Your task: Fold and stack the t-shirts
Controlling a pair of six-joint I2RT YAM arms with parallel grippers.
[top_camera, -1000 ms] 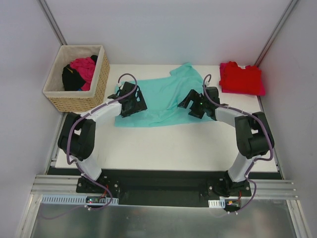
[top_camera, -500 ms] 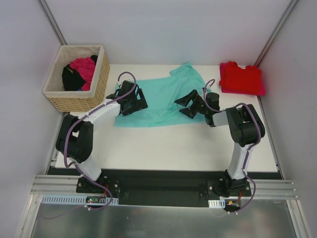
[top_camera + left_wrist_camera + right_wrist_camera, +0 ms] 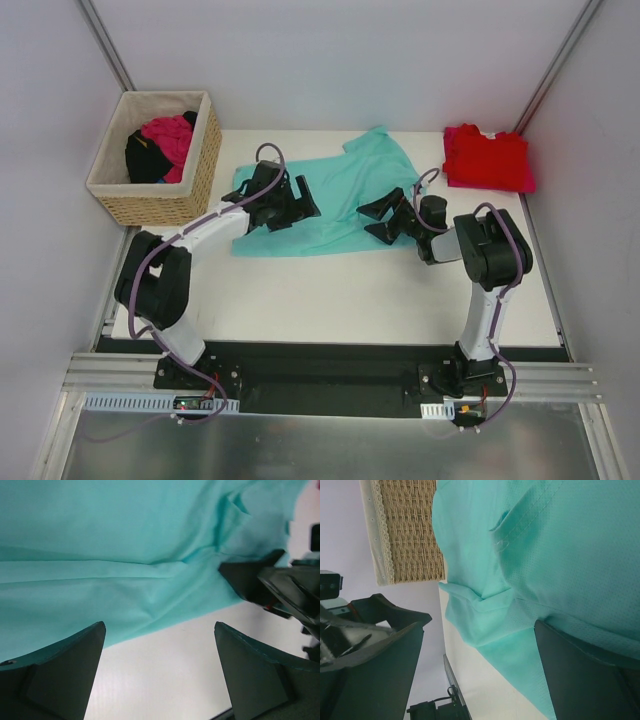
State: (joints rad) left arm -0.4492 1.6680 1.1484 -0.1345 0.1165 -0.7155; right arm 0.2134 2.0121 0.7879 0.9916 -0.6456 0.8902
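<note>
Overhead, we saw a woven basket [image 3: 170, 205] at the far left corner of the white tabletop [image 3: 350, 290]. It held a bunched magenta-pink t-shirt [image 3: 170, 135] with a black cloth [image 3: 143, 158] just beside it. A red t-shirt [image 3: 488, 158] lay folded at the far right corner, well apart from the basket. Between them a teal t-shirt [image 3: 335, 190] was spread flat with a few soft creases, one sleeve reaching toward the far edge.

Both arms leaned in over that teal t-shirt and covered parts of it from above. The left end effector [image 3: 300, 200] sat over its left half. In the left wrist view its fingers [image 3: 60, 670] stood wide apart above the near hem, with nothing between them. The right end effector [image 3: 378, 220] was at the shirt's right near edge, facing the left one. Its fingers [image 3: 585, 675] were also spread apart, and cloth showed in the gap. We could not tell whether either touched the fabric.
</note>
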